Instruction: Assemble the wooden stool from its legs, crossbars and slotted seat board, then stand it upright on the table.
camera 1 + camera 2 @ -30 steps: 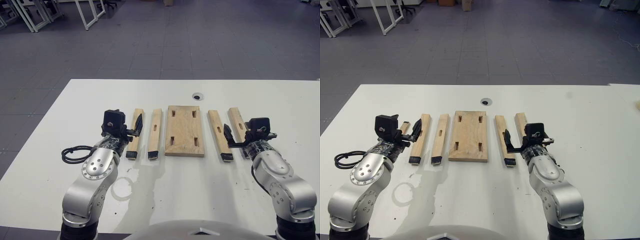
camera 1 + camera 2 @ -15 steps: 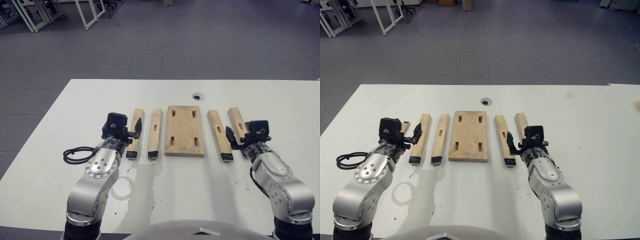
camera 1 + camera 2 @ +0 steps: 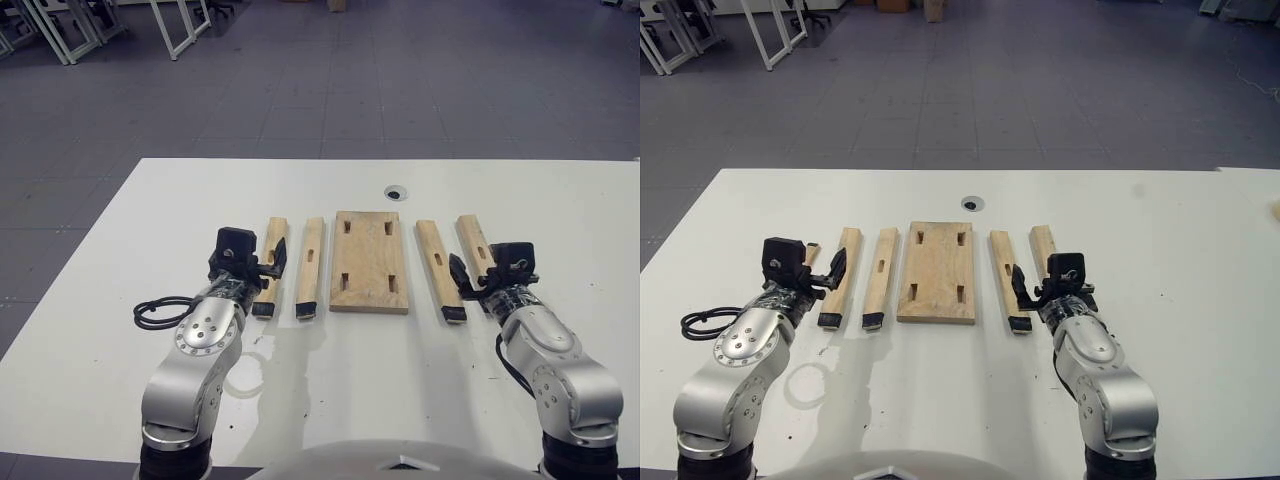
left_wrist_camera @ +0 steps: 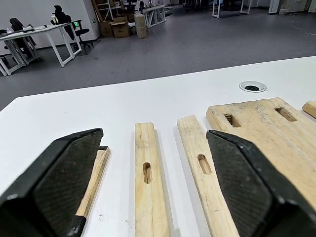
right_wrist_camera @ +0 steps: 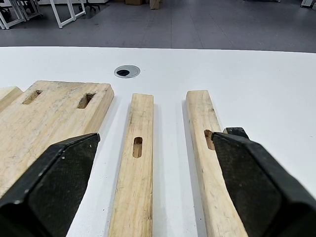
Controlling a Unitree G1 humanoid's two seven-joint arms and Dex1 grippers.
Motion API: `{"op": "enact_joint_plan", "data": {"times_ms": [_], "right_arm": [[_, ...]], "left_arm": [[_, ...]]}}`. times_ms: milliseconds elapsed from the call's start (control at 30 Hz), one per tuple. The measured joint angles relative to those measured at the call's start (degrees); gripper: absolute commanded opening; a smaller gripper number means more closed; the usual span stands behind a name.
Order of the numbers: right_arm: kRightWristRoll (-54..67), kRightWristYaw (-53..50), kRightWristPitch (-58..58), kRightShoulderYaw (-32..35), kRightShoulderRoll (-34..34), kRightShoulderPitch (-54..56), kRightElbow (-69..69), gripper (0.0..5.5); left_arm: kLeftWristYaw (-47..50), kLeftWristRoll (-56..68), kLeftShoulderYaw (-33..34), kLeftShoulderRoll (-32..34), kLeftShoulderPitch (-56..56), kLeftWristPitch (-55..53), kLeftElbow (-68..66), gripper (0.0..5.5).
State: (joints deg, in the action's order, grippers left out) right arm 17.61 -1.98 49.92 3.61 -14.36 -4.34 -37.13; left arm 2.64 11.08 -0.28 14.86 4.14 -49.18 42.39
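Fingers [image 4: 69,177] of left gripper [image 4: 155,143], right gripper [image 5: 155,140] parted, empty; thin crossbar [image 4: 95,173] beside left finger, wrist-close.

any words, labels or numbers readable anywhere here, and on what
None can be read.
The pale wooden slotted seat board, the wooden legs and the white table carry no print.
A small green patch far back in the room: too blurred to read.

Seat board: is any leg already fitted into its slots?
No, the seat board lies flat on the table with all four slots empty.
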Motion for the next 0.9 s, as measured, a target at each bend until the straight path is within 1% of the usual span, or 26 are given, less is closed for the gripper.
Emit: {"op": "enact_joint_plan", "data": {"times_ms": [300, 367, 433, 533, 700, 800, 900], "right_arm": [[-1.2, 1.4, 0.0, 0.1, 0.0, 1.0, 1.1, 4.16], [-1.6, 2.5, -0.1, 1.1, -0.5, 1.6, 2.7, 4.16], [-1.6, 4.6, -1.1, 4.7, -2.9, 2.8, 6.0, 4.16], [-1.7, 9.4, -4.9, 11.1, -9.2, 5.1, 15.4, 4.16], [-1.7, 19.7, -13.0, 13.2, -14.2, 3.6, 28.0, 4.16], [-2.1, 23.7, -17.5, 13.1, -15.2, 2.6, 35.0, 4.16], [-2.8, 25.2, -19.9, 13.0, -15.3, 1.0, 37.6, 4.16]], "left_arm": [[-0.1, -0.7, -0.5, -0.9, 0.1, 0.0, 0.0, 3.91], [-0.1, -0.8, -0.5, -1.0, 0.1, 0.0, 0.0, 3.91], [-0.1, -1.2, -0.5, -1.2, 0.1, 0.1, 0.0, 3.91], [-0.1, -1.2, -0.6, -1.6, 0.7, 0.1, 0.0, 3.91], [-0.2, -1.4, -1.0, -1.6, 0.8, 0.5, 0.0, 3.91], [-0.2, -1.5, -1.1, -2.3, 1.0, 0.5, 0.0, 3.91], [-0.3, -1.5, -1.1, -2.3, 1.0, 0.5, 0.0, 3.91]]}}
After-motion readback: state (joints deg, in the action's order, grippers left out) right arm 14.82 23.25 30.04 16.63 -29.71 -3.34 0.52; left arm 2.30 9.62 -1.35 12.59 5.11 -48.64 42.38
